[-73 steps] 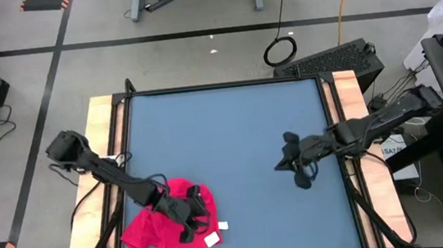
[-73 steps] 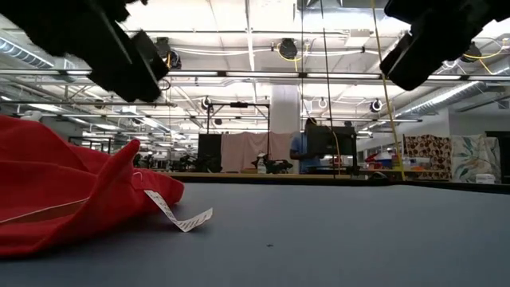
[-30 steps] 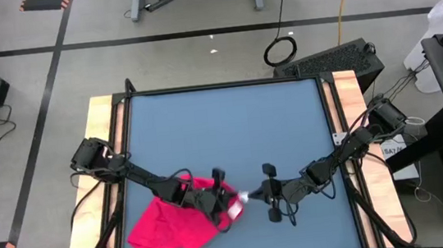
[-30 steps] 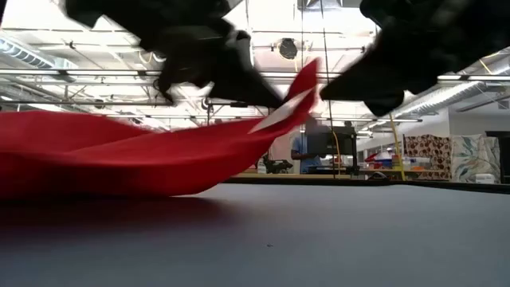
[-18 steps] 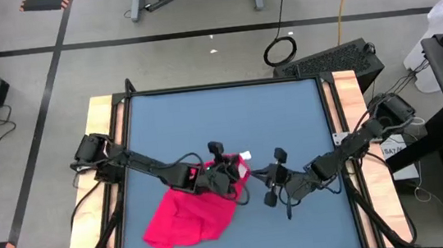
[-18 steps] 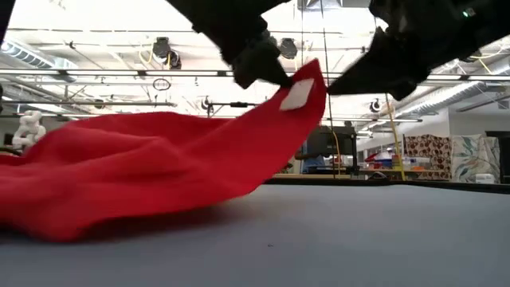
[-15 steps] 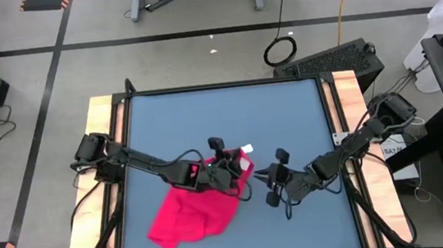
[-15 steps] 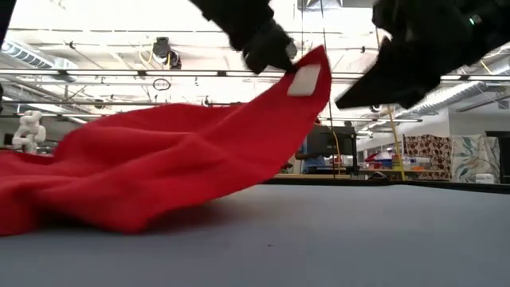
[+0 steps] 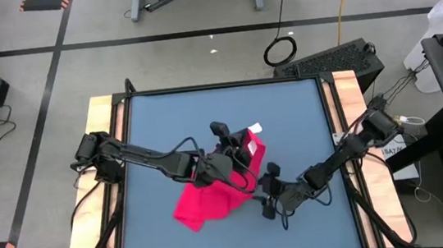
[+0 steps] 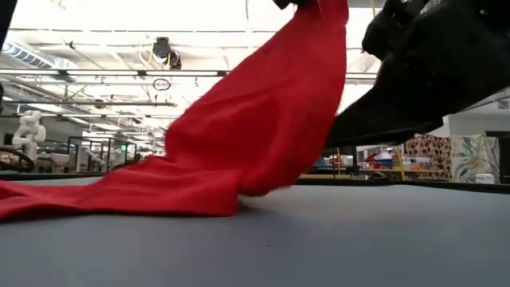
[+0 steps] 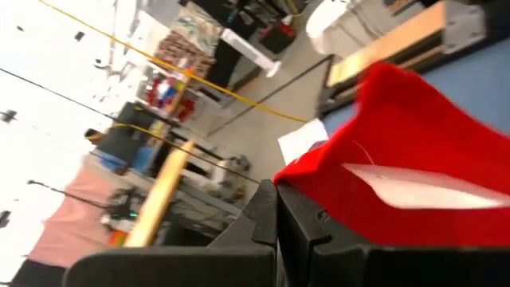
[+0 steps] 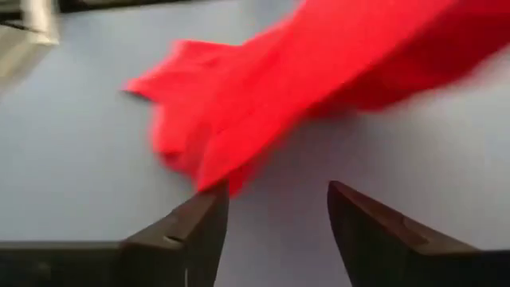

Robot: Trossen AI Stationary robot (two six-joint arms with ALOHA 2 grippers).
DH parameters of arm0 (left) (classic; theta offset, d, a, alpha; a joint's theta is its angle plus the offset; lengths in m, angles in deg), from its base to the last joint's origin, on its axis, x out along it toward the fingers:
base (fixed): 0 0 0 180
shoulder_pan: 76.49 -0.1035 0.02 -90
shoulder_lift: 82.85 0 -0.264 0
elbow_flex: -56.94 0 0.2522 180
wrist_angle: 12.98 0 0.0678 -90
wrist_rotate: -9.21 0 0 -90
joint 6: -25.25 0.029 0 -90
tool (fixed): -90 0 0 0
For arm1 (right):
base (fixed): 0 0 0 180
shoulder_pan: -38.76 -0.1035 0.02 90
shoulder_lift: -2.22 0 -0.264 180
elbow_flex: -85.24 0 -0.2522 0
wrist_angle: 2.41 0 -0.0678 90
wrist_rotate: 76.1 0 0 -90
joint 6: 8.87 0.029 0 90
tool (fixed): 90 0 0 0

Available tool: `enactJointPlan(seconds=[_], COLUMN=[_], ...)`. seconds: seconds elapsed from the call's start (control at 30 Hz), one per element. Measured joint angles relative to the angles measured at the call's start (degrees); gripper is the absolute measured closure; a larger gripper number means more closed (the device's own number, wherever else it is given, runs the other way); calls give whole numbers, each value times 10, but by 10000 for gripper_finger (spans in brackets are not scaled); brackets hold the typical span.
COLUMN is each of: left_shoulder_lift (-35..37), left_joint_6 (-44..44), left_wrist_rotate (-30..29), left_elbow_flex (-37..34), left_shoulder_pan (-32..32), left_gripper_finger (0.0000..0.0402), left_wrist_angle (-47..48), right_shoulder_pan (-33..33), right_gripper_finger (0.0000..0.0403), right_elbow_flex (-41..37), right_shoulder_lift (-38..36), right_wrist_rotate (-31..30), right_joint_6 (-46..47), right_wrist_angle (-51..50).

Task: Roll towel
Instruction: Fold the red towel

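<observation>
The red-pink towel (image 9: 212, 193) lies near the table's middle, one corner raised. Its white tag (image 9: 255, 129) shows at that raised corner. My left gripper (image 9: 234, 151) is shut on the corner and holds it high; in the low view the towel (image 10: 263, 119) slopes from the picture's top down to the tabletop. My right gripper (image 12: 275, 215) stands open, low over the table just right of the towel, with the cloth (image 12: 279, 104) ahead of its fingers and nothing between them. My left gripper pinches the towel's edge (image 11: 315, 177) beside the white tag (image 11: 422, 191) between its two shut fingers. The fingers point nearly level, toward the table's right. The corner is lifted clear; the cloth hangs slack below it, and its lower part (image 10: 96, 195) lies on the table.
The blue tabletop (image 9: 172, 121) lies bare to the far side and left of the towel. Wooden rails (image 9: 106, 144) run along both sides. Beyond the far edge the low view shows a workshop.
My left gripper has risen and gone toward the table's far right, taking the tagged corner up with it. The towel has been drawn out from a low heap into a steep slope and dragged rightward along the table. My right gripper has opened and sunk a little.
</observation>
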State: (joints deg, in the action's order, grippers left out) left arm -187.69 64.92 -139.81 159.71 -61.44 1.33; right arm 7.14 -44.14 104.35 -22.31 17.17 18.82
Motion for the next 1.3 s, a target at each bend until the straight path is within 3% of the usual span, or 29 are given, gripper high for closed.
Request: enactJointPlan(seconds=[0.1, 0.2, 0.43, 0.8, 0.97, 1.17, 1.3], left_shoulder_lift=[0, 0, 0, 15, 16, 18, 32], left_joint_6=[31, 49, 64, 67, 68, 74, 88], left_wrist_rotate=[-21, -37, -66, -73, -73, -83, -96], left_elbow_flex=[24, 43, 62, 64, 63, 63, 63], left_shoulder_pan=[0, 0, -1, -9, -10, -7, 5], left_gripper_finger=[401, 401, 401, 401, 401, 401, 401], left_wrist_angle=[1, 6, 19, 13, 19, 18, 21], right_shoulder_pan=[0, 0, 0, 19, 43, 52, 48], right_gripper_finger=[188, 186, 186, 199, 250, 380, 388], right_elbow_flex=[0, 0, 0, 0, 0, 0, 0], right_shoulder_lift=[34, 56, 72, 72, 72, 70, 25], right_wrist_rotate=[5, 5, 64, 15, 2, 16, 20], right_joint_6=[-33, -57, -48, -50, -63, -83, -107], right_wrist_angle=[89, 117, 92, 64, 68, 65, 45])
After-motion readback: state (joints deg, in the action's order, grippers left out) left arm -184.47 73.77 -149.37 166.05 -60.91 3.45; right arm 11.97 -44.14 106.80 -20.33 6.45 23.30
